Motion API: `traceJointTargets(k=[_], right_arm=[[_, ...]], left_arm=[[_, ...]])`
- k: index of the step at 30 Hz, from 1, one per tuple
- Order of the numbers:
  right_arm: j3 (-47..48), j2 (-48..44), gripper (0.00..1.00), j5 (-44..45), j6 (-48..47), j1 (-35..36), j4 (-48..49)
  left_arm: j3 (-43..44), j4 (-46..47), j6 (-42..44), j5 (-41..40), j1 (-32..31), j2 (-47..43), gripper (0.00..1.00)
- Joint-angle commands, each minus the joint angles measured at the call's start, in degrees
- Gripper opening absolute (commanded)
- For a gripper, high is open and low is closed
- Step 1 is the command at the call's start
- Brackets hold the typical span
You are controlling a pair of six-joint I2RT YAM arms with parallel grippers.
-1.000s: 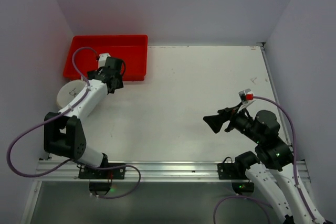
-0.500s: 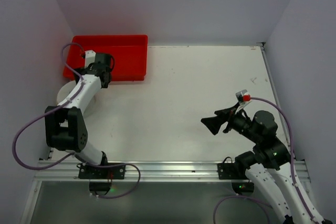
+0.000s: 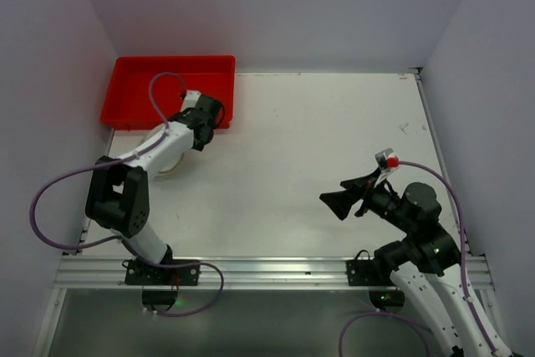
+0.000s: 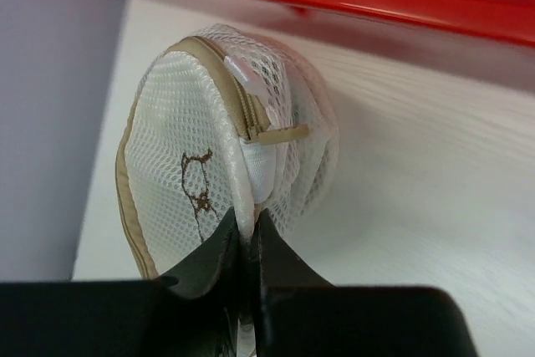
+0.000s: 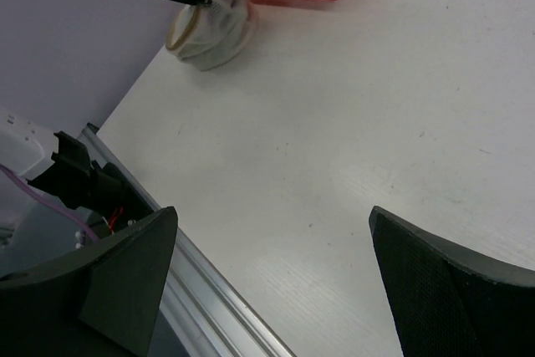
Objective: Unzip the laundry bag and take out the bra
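White mesh laundry bag (image 4: 217, 123) at the far left of the table (image 3: 334, 140), just in front of the red tray (image 3: 167, 81) and near the left wall (image 4: 50, 81). Your left gripper (image 4: 247, 227) is clamped on a fold of the bag's mesh close to the rim of the circular face, so that only thin fabric parts the two tips. The bag stands tilted. Its round face, carrying the small dark bra drawing (image 4: 197, 183), is turned toward the wall, and the tan binding (image 4: 125, 181) outlines that face. The zipper (image 4: 242, 89) runs along the upper rim and reads as closed along the stretch you can see. Its tan pull tab (image 4: 282, 132) lies flat against the side of the drum. What the bag holds cannot be made out through the mesh. In the overhead view the left arm (image 3: 155, 146) covers most of the bag, and only a pale sliver shows beneath it. Your right gripper (image 5: 272, 223) hovers above bare table at the near right, well apart from the bag, its jaws spread wide and holding nothing.
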Motion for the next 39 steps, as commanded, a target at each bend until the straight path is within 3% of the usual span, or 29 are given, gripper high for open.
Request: traceJointTargets(k=[1,5,9,11,12,13,15,16,19,22,27,30,35,39], right_arm=[[0.26,-0.18,0.99,-0.51,0.65,-0.04,1.60],[-0.17,-0.01,0.99,0.72,1.79,-0.04,1.68],[-0.44,0.61,0.99,2.91,3.20,-0.04,1.24],[-0.61,0.52,0.99,3.53,3.55,-0.13,1.42],[-0.61,0.61,0.99,4.84,3.64,-0.04,1.16],[-0.44,0.52,0.99,5.55,3.73,-0.04,0.89],[-0.18,0.52,0.99,6.69,3.82,-0.04,0.28],[-0.17,0.61,0.99,7.92,3.82,-0.13,0.19],[0.26,1.22,0.97,9.24,4.52,-0.04,0.28],[0.62,3.58,0.91,9.60,4.87,-0.04,0.98],[0.53,9.65,0.77,6.45,5.49,-0.04,6.94],[0.62,15.71,0.74,4.51,5.93,0.04,11.51],[2.90,28.17,0.68,1.96,4.00,1.79,16.88],[6.50,34.60,0.64,2.39,1.80,4.96,18.38]], left_arm=[[1.18,-1.09,-2.04,7.26,-12.40,-7.29,0.00],[1.80,-1.26,-4.76,10.73,-29.07,-7.48,0.00],[4.86,-2.32,-7.05,11.78,-39.65,-3.36,0.02],[7.50,-4.25,-7.84,10.99,-45.09,-0.37,0.11],[8.47,-5.04,-8.37,10.38,-46.51,1.20,0.19],[9.26,-6.27,-8.89,10.46,-47.75,1.57,0.35],[11.37,-7.33,-10.04,12.12,-49.60,1.58,0.49],[11.82,-8.12,-10.65,13.00,-49.78,1.05,0.65],[13.75,-8.91,-12.68,16.16,-49.78,-2.63,0.88],[15.86,-9.18,-12.68,17.93,-49.34,-6.84,0.97],[13.76,-4.36,-6.45,24.34,-42.94,-13.18,0.97],[10.16,0.91,-0.83,34.51,-35.30,-15.65,0.96],[9.10,7.43,7.96,44.81,-27.47,-13.20,0.96],[9.10,7.96,8.41,50.88,-23.77,-10.12,0.94]])
